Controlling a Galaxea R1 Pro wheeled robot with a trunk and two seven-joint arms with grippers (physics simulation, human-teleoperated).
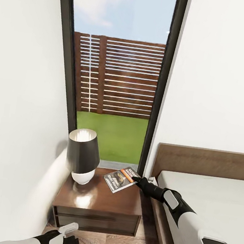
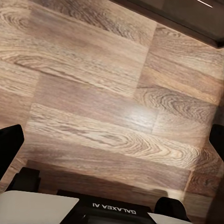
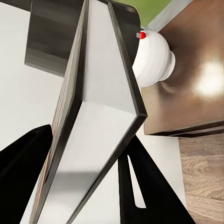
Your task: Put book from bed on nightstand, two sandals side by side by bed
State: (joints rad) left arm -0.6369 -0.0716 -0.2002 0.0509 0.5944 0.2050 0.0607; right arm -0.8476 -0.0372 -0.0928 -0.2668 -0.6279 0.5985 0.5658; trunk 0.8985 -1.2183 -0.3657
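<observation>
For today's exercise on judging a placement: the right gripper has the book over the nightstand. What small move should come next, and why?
Probably lower a touch and open the right gripper. The book sits over the nightstand top, beside the lamp, with the fingers closed on its edge. Whether it rests flat yet is unclear, so ease down first.

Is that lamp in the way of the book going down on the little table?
Nothing visible blocks it. The lamp stands on the far left part of the nightstand, while the book, held by the right gripper, is over the right rear part, apart from the lamp. The wood beneath the book looks bare.
</observation>
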